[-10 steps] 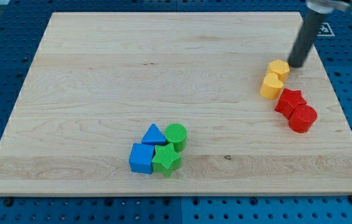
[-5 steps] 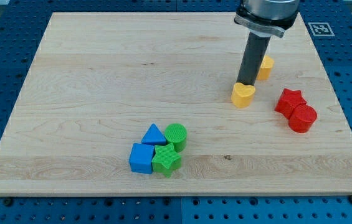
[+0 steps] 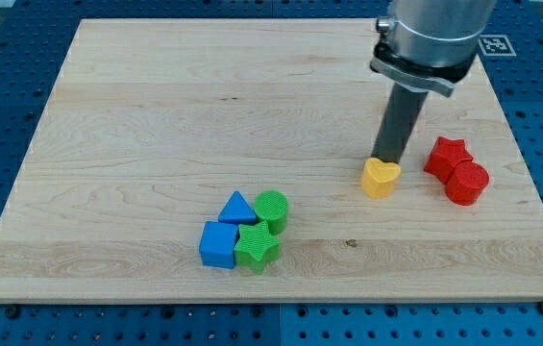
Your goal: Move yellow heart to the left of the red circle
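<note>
The yellow heart lies on the wooden board, right of the middle. My tip rests against its top edge, just above it in the view. The red circle sits to the heart's right, with a gap of board between them. A red star touches the red circle at its upper left. The rod and its grey mount cover the board area above the heart, so the other yellow block is hidden.
A cluster sits at the lower middle: a blue triangle, a green circle, a blue square-like block and a green star. The board's right edge runs close to the red blocks.
My tip has pushed the yellow heart away from the other yellow block, first left, then down and slightly right, to the red circle's level. The rod now hides the other yellow block.
</note>
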You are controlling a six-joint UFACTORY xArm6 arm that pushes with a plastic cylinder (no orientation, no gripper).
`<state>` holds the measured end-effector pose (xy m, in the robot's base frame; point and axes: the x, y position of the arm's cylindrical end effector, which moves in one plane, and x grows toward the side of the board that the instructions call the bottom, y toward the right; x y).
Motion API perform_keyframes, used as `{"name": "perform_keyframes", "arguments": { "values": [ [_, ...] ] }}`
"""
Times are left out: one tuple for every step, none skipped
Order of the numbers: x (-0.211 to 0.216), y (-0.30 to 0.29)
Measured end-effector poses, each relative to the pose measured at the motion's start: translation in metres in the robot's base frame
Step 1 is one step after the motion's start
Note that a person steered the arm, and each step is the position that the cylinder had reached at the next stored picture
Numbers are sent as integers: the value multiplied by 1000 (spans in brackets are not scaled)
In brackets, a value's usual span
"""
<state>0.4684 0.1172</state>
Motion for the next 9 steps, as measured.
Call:
{"name": "perform_keyframes", "arguments": {
  "values": [
    [-2, -48],
    [6, -72],
    [18, -55],
    [18, -17],
    [18, 12],
    [18, -5],
    [29, -13],
    [33, 1],
    [28, -3]
  ]
}}
